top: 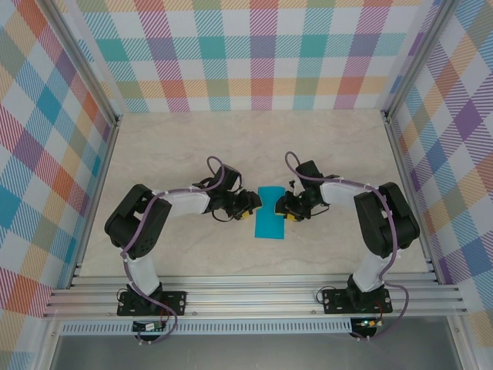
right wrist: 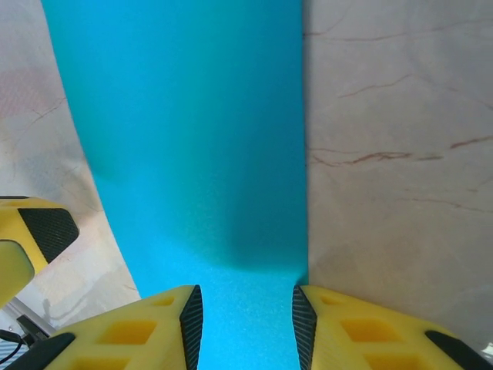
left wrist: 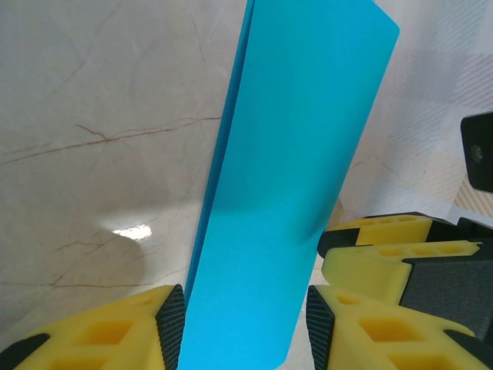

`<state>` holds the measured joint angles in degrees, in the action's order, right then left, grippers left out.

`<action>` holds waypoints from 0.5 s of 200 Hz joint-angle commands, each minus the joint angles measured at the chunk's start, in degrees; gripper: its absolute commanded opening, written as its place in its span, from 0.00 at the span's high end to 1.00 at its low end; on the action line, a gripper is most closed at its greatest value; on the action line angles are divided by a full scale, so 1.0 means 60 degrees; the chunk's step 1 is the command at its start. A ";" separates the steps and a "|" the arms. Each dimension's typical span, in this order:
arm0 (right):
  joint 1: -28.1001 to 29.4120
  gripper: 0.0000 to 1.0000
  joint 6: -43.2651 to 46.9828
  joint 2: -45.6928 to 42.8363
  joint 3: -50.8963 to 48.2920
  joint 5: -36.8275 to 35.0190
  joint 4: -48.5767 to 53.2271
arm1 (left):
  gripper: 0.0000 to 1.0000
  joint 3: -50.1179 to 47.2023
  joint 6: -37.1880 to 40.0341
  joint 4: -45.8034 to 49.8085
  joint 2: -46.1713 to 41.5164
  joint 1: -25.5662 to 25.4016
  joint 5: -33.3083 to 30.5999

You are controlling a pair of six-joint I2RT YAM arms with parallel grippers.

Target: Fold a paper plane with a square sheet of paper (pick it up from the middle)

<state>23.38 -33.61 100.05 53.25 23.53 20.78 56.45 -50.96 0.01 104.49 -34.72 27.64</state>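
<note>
Yellow-fingered left gripper (left wrist: 245,324) has its jaws roughly halfway spread, and the teal square sheet of paper (left wrist: 293,154) fills that gap pad to pad. Can't tell if it's really being squeezed. Same story at the right gripper (right wrist: 246,324). From above, the sheet looks doubled into a narrow strip, sitting between the 2 grippers mid-way across the table (top: 192,146). My worry: if 1 arm tugs harder than the other, the layers could skid and any crease would go crooked.
</note>
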 commanded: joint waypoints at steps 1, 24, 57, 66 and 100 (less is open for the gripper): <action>0.0067 0.62 0.0210 0.0095 -0.0092 -0.0396 0.0271 | 0.52 0.0293 0.0173 0.0286 0.0005 0.0015 0.0184; 0.0060 0.63 0.0166 0.0171 -0.0211 -0.0362 0.0130 | 0.51 0.0290 0.0209 0.0392 -0.0041 -0.0051 0.0154; 0.0058 0.64 0.0111 0.0256 -0.0351 -0.0609 0.0201 | 0.48 0.0232 0.0191 0.0536 -0.0086 -0.0124 0.0120; 0.0059 0.66 0.0014 0.0154 -0.0444 -0.0764 0.0213 | 0.48 0.0213 0.0203 0.0568 -0.0107 -0.0146 0.0110; 0.0059 0.68 -0.0068 -0.0322 -0.0551 -0.0390 -0.0040 | 0.47 0.0193 0.0215 0.0571 -0.0101 -0.0168 0.0061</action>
<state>23.42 -33.85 99.07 51.37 22.28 19.00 56.95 -50.52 1.85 104.49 -35.20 27.59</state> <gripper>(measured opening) 0.323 0.533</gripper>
